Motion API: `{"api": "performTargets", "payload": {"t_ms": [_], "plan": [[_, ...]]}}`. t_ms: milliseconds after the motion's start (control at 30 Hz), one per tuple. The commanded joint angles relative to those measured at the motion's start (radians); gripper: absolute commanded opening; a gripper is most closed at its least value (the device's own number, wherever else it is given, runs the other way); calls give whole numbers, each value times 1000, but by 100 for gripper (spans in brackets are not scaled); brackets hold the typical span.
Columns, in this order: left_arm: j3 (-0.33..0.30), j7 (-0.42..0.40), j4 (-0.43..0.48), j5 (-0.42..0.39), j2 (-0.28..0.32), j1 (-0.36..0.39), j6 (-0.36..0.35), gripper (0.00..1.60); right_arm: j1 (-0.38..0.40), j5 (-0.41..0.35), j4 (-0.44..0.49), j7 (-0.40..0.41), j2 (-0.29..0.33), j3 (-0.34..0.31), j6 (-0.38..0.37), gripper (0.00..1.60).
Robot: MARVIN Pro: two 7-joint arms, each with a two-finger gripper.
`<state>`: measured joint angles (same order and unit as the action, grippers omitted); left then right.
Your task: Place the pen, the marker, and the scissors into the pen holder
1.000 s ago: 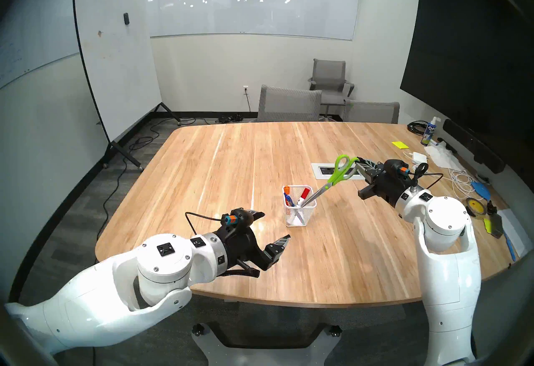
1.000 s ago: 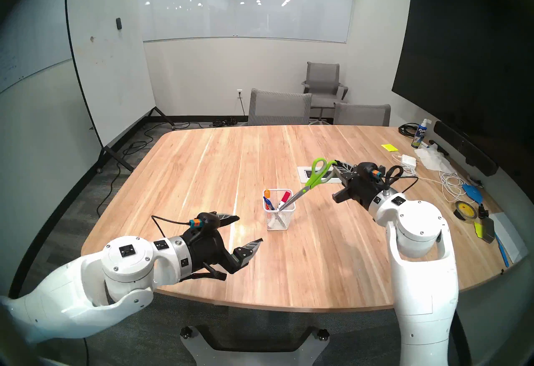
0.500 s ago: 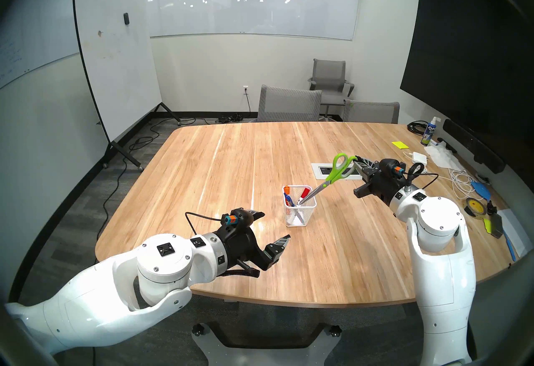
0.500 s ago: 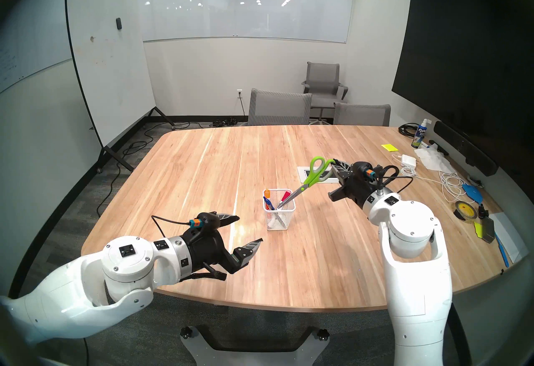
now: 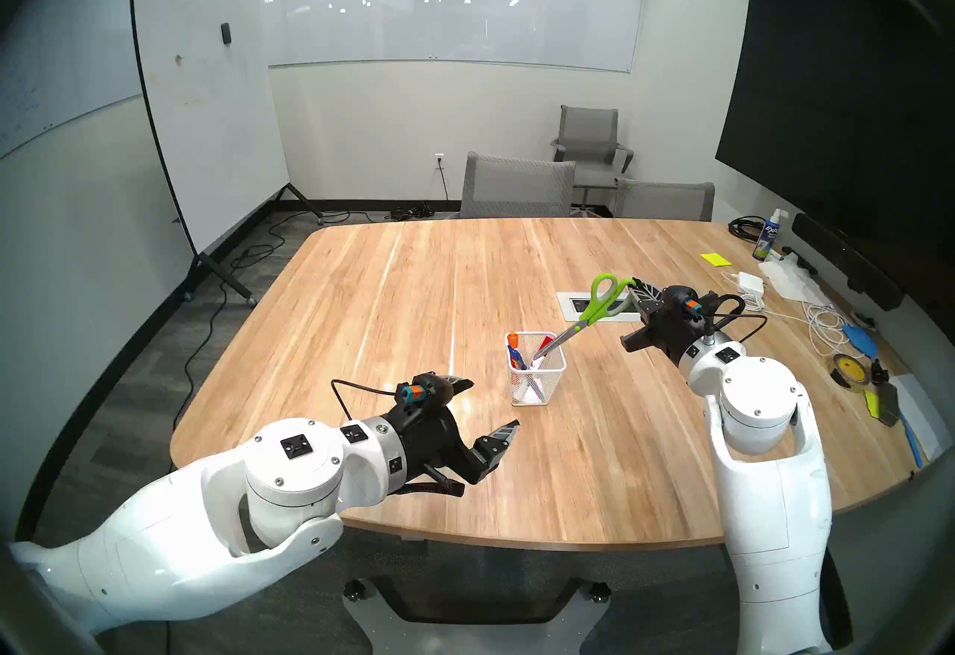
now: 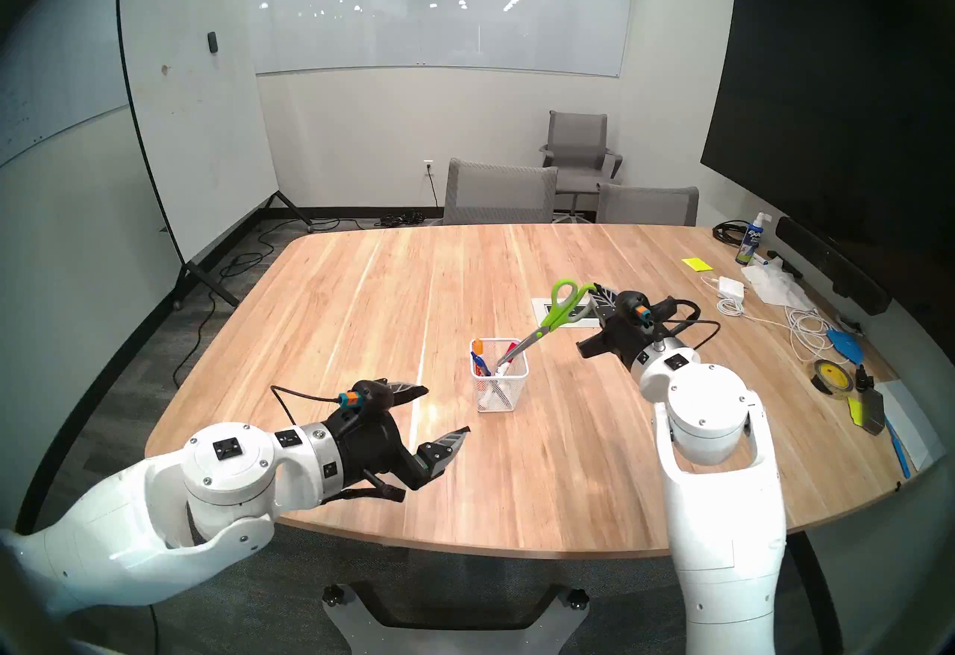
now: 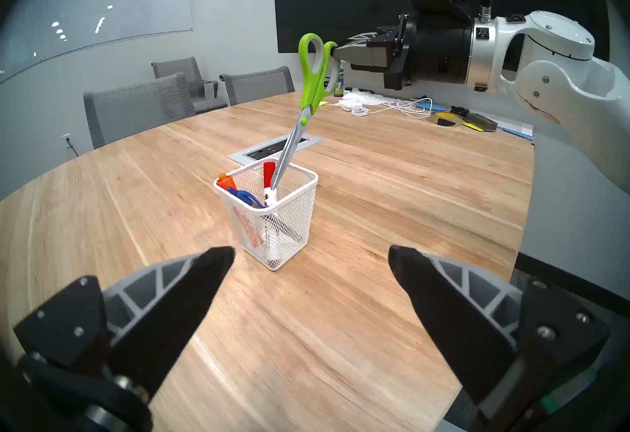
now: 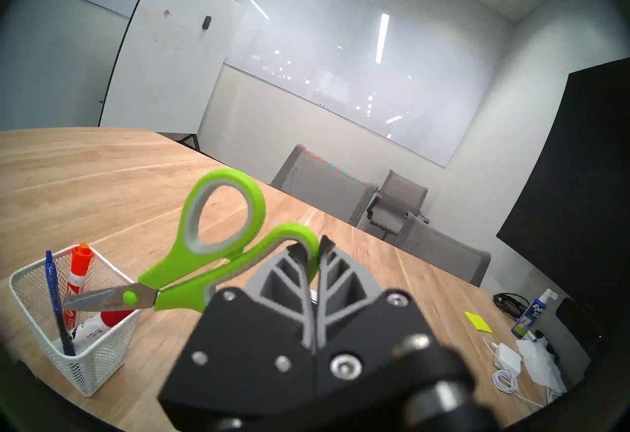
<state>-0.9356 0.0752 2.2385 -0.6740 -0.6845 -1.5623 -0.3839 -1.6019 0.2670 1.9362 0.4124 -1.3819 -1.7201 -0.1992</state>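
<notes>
**Scissors held tip-down at the pen holder rim**

Right gripper: jaws clenched on the lower green loop of the scissors, pinching the loop's outer edge. The scissors hang tilted, handles up toward the gripper, closed blades angled down with the tips just inside the mouth of the pen holder. From the left wrist view the blade crosses in front of the red-capped marker and the tip sits below the rim line.

Pen holder: white mesh cup, upright on the wooden surface, near its middle. Contents visible: 1 orange-capped marker upright at the far-left corner, the blue pen leaning beside it, and the red-capped marker leaning across the cup.

Left gripper: jaws released, spread wide, nothing between them, hovering over the surface on the near side of the pen holder, apart from it.

Clutter (cables, spray bottle, tape roll) sits at the surface's right edge, well apart.
</notes>
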Motion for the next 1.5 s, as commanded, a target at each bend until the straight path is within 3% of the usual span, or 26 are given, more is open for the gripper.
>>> {"api": "performTargets", "payload": {"t_ms": [0,500,1467], "plan": [[-5,-1,16,-2,-2,2,8,160,5,20,0,-38,0,4,80,0],[-5,-1,16,-2,-2,2,8,160,-36,37,-5,-38,8,-1,164,0],[-5,-1,16,-2,-2,2,7,160,-85,16,78,-7,-17,5,133,0]]}}
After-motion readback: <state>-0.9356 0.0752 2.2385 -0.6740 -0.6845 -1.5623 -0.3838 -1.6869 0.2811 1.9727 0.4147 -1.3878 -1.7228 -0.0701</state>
